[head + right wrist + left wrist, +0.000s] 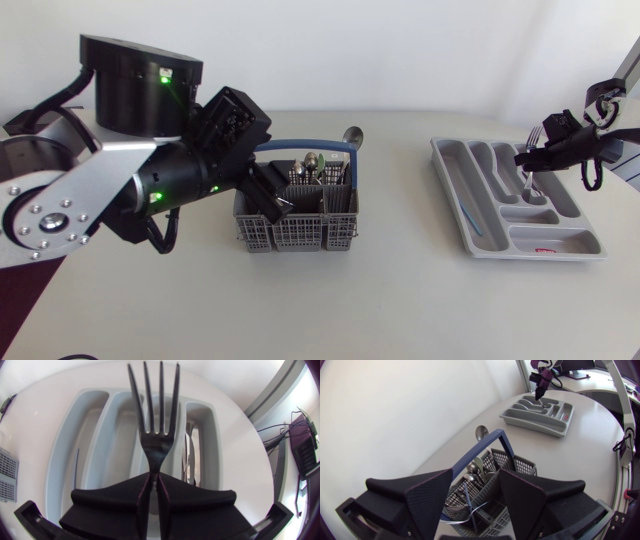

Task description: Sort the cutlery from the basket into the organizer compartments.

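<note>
R jaws clamp fork over organizer; L jaws spread at basket.

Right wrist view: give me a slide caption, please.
Right gripper, jaws shut on a silver four-tined metal fork, above the grey plastic compartmented organizer.

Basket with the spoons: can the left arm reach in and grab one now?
Probably yes. The left gripper hangs open right at the basket, with cutlery just ahead. Only the blue handle crossing between its fingers might get in the way.
</note>
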